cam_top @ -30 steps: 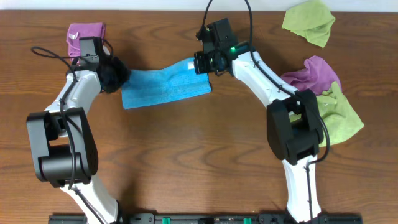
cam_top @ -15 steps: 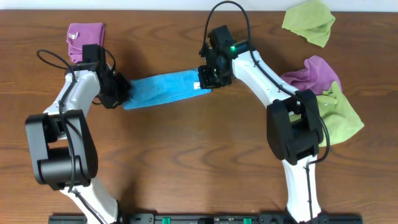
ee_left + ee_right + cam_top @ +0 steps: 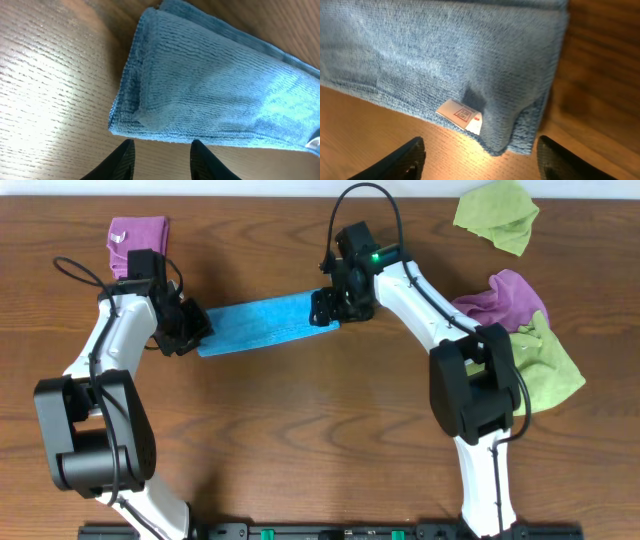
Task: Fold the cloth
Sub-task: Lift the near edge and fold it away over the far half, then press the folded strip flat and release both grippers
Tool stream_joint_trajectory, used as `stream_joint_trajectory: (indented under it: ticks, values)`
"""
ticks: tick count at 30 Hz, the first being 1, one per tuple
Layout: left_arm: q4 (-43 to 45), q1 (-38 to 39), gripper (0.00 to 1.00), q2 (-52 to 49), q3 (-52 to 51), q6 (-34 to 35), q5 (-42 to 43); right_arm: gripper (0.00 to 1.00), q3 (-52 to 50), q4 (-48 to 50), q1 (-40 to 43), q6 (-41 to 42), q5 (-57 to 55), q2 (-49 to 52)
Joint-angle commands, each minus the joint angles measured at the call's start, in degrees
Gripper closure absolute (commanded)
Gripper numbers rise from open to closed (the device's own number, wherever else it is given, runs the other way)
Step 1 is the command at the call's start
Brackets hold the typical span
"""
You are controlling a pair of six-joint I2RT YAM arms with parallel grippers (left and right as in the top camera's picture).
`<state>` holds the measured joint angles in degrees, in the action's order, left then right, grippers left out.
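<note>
A: What surface is carrying the scene?

B: A dark brown wood-grain bench (image 3: 300,430) is filling the overhead view. A pale strip is running along its far edge. Lamp glare is brightening the wood in both wrist views.

A: Where is the cloth (image 3: 265,325) lying?

B: It is lying flat on the bench as a long narrow band between the two arms, and it is slanting slightly upward toward the right. Stacked layers are showing at its left end in the left wrist view. A white tag (image 3: 461,114) is hanging at the edge of its right end.

A: How are the tools standing?

B: The left tool (image 3: 162,150) is hovering at the band's left end with its fingers spread. The tips are sitting over bare wood just short of the cloth's edge and are gripping nothing. The right tool (image 3: 480,150) is hovering at the right end with its fingers spread wide, and it is holding nothing either.

A: What else is resting on the bench?

B: A folded purple cloth (image 3: 138,230) is lying behind the left arm. A far lime-green cloth (image 3: 495,215) is lying crumpled at the far right corner. A crumpled purple cloth (image 3: 505,295) is touching a near lime-green cloth (image 3: 545,365) beside the right arm.
</note>
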<state>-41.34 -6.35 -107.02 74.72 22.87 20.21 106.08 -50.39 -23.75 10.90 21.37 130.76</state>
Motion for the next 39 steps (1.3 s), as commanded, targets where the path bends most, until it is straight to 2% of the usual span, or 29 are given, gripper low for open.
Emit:
stream_joint_trajectory:
  ticks: [1,2,3,7,11,15,26,34,39]
  values:
    - [0.7,-0.4,0.74,3.9,1.3,-2.7,0.2,0.87,1.6,0.4,1.6,-0.7,0.4,-3.5]
    - [1.3,-0.3,0.93,4.5,1.3,-3.2,0.2,0.99,2.1,0.6,1.8,-0.7,0.2,-4.2]
    - [1.9,-0.2,0.94,4.8,1.3,-3.2,-0.1,0.99,2.4,1.0,1.7,-0.9,-0.1,-4.7]
    - [4.1,2.1,0.94,4.1,1.3,-3.1,-3.9,0.98,2.6,4.7,0.4,-4.8,-0.9,-5.6]
    - [4.4,5.0,0.94,1.4,1.3,0.1,-8.3,0.99,2.5,5.5,-2.4,-7.0,-8.0,-4.2]
    - [5.9,5.7,0.94,1.0,1.3,0.5,-8.2,0.99,2.5,6.4,-4.9,-9.3,-12.9,-2.2]
    - [6.6,5.6,0.94,1.0,1.3,1.6,-8.2,0.99,2.5,7.9,-5.4,-9.3,-13.6,4.9]
    - [6.9,5.6,0.94,1.0,1.3,1.6,-8.2,0.99,2.4,2.7,-4.7,-9.3,-21.5,5.3]
    - [7.1,5.6,0.94,1.0,1.3,1.6,-8.3,0.99,2.4,-1.7,-2.9,-7.8,-22.7,5.3]
